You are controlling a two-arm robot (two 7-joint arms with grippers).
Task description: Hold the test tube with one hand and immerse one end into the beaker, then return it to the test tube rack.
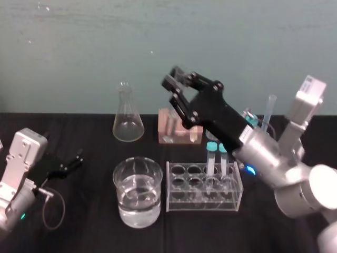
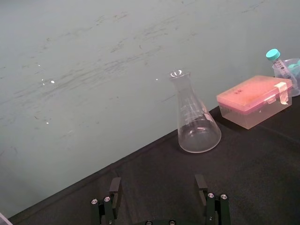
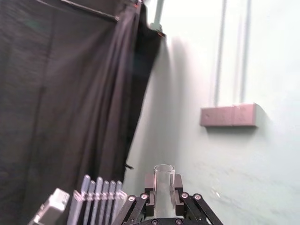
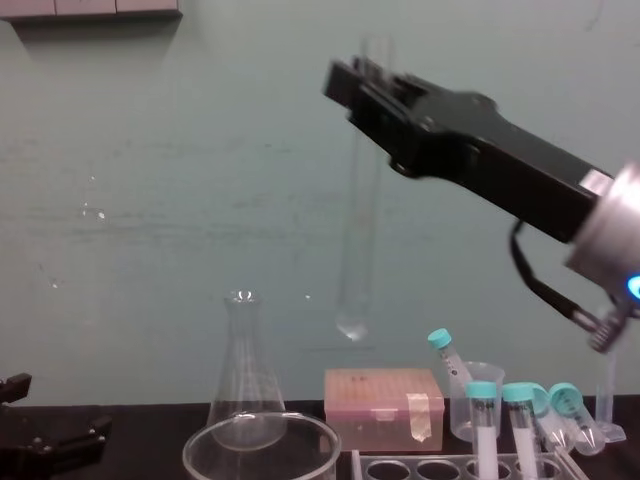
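The right claw [image 4: 365, 85] is clenched on the tube [image 4: 355, 250] just under its rim. The tube hangs near-upright, high over the middle of the surface [image 1: 89, 237], clear of the beaker [image 1: 124, 208] and rack [image 1: 202, 203]. Thin glass is likely light, stiff, slick and breakable, so a gentle top hold suits dipping. The left claw [image 1: 73, 161] lies released near the left edge.

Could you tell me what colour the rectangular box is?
Pink; the box shows best in the left wrist view.

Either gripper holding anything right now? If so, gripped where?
The right gripper is shut on the test tube, pinching it near the top, just below the rim. The left gripper is open and empty.
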